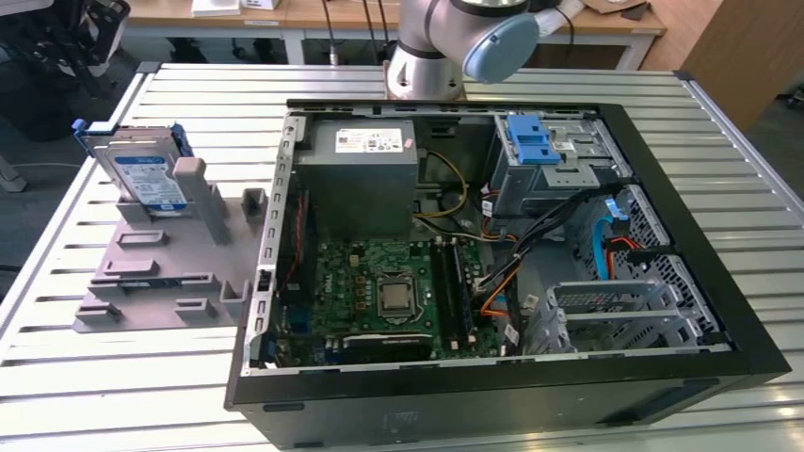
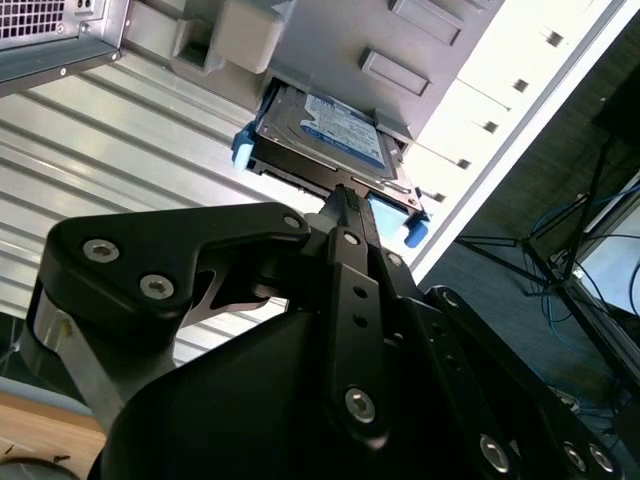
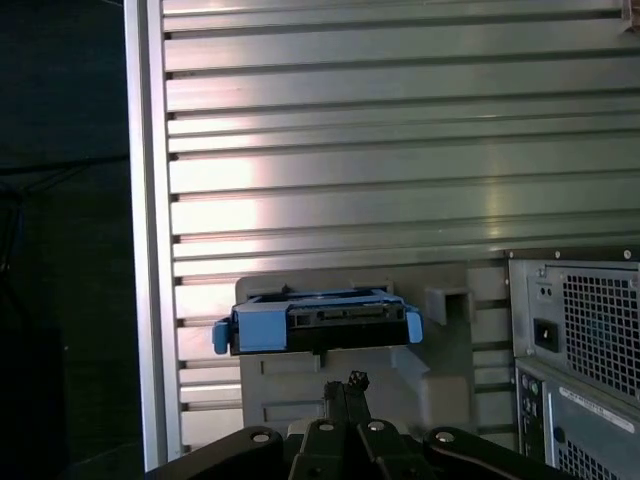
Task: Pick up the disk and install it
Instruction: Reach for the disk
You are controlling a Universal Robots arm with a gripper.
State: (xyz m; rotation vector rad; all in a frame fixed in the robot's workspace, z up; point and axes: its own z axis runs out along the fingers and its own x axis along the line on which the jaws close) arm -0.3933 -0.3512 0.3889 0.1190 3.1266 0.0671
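The disk [image 1: 145,176] stands on edge in a grey holder [image 1: 164,273] at the exterior view's left, beside the open computer case. It is a metal drive with a blue-and-white label and blue bracket rails. In the second wrist view the disk [image 2: 335,125] lies a short way beyond my gripper [image 2: 343,196], and the black fingers meet at a narrow tip with nothing between them. The first wrist view has the disk [image 3: 320,322] edge-on, just past my gripper [image 3: 351,382], which is apart from it.
The open computer case [image 1: 716,282] lies flat on the slatted metal table [image 1: 188,94]. Inside are a grey power-supply box [image 1: 364,155], a green motherboard [image 1: 377,292] and a grey drive bay with a blue latch [image 1: 534,141]. The arm's base [image 1: 427,66] stands behind the case.
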